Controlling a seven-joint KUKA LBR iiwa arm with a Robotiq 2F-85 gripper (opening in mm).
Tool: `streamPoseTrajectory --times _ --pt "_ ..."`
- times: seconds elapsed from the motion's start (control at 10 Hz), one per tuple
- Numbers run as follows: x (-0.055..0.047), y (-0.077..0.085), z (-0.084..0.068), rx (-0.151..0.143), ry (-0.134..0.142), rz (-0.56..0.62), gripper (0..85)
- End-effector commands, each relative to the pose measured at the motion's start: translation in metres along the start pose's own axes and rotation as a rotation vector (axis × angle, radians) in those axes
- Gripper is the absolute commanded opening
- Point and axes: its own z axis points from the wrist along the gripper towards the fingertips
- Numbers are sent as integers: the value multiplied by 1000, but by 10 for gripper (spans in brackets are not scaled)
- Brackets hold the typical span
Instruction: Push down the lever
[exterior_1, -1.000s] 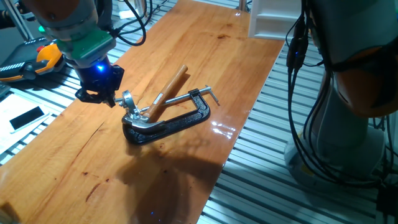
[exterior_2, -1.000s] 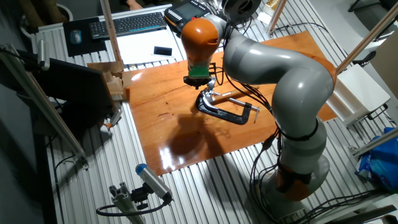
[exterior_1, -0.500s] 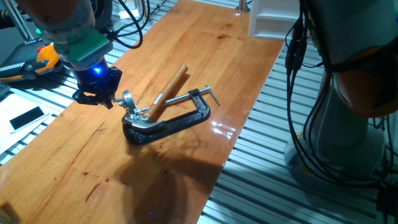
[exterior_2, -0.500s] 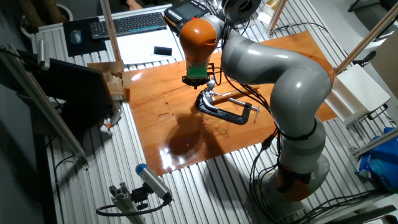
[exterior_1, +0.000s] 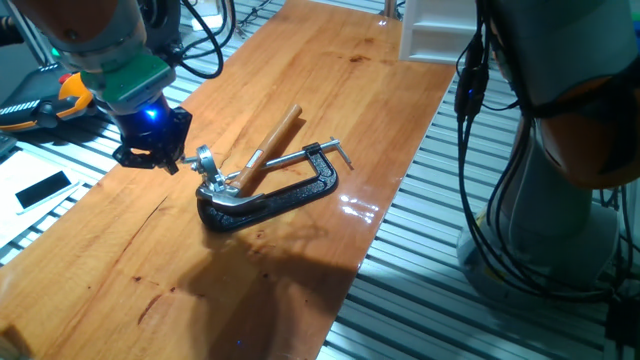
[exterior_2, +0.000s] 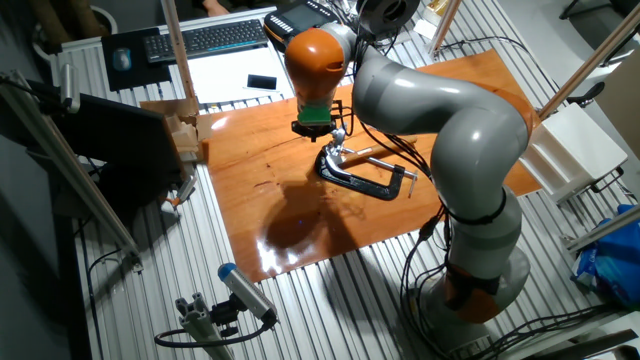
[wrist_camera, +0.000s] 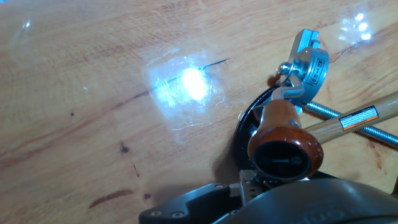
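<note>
**Knob sits off to one side of the fingers, on the clamp side**

Nearest to the hand, the fingers (exterior_1: 150, 157) hang well above the wooden surface (exterior_1: 300, 80), just beside the closed end of the black C-clamp (exterior_1: 270, 200) and clear of it. They hold nothing. They are drawn together, though the hand view shows only dark hardware along its lower edge.

Next out is the lever (wrist_camera: 285, 144). It rises from the clamp's closed end, and its round reddish knob is seen almost end-on from the hand view, so its rod runs roughly up towards the camera. The knob lies right of that view's centre, so the fingers point at bare wood beside the clamp rather than at the knob. I judge the hand must shift sideways towards the clamp, get above the knob, then press down.

Just past the knob, the silvery fitting (wrist_camera: 305, 65) stands over the clamp's frame. Farther along, the brown wooden handle (exterior_1: 272, 143) slants up and away from the clamp, beside its threaded screw (exterior_1: 300, 155).
</note>
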Motion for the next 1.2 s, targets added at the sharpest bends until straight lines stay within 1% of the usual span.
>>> streamPoseTrajectory --times 0.0,0.3,0.5,0.9,1.1 --pt "0 0 0 1 0 -2 0" --pt "-3 -3 1 0 2 -10 0" --pt "-7 -5 -2 2 6 -14 0" --pt "-18 -14 -5 -5 16 -29 0" --pt "-20 -15 -7 -8 17 -26 0"
